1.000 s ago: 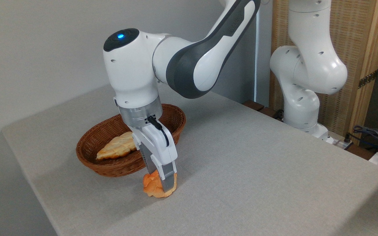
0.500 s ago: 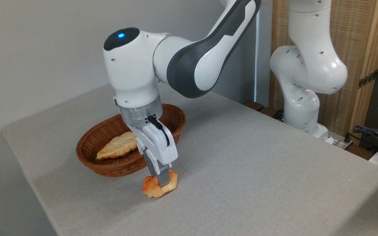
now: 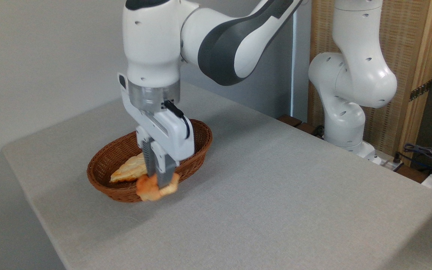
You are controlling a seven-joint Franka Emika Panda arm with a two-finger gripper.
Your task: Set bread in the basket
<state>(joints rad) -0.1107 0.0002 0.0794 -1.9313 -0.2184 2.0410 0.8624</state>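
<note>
Grey table [image 3: 276, 187], bun [image 3: 155, 187] held aloft at lower left.
Gripper [image 3: 159, 182] pinches the bun across its middle, over the basket [image 3: 122, 193] rim; it looks light, probably soft and crushable.

I see my arm [image 3: 219, 41]: glossy white shells, dark grey panels, a silver ring and black cable above grey fingers [image 3: 162, 169].

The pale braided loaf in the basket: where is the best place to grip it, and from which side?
Probably from above, across the narrow width of the braided loaf. It lies flat and lengthwise in the basket, whose rolled rim blocks sideways approach. The gripper now covers its right end.
</note>
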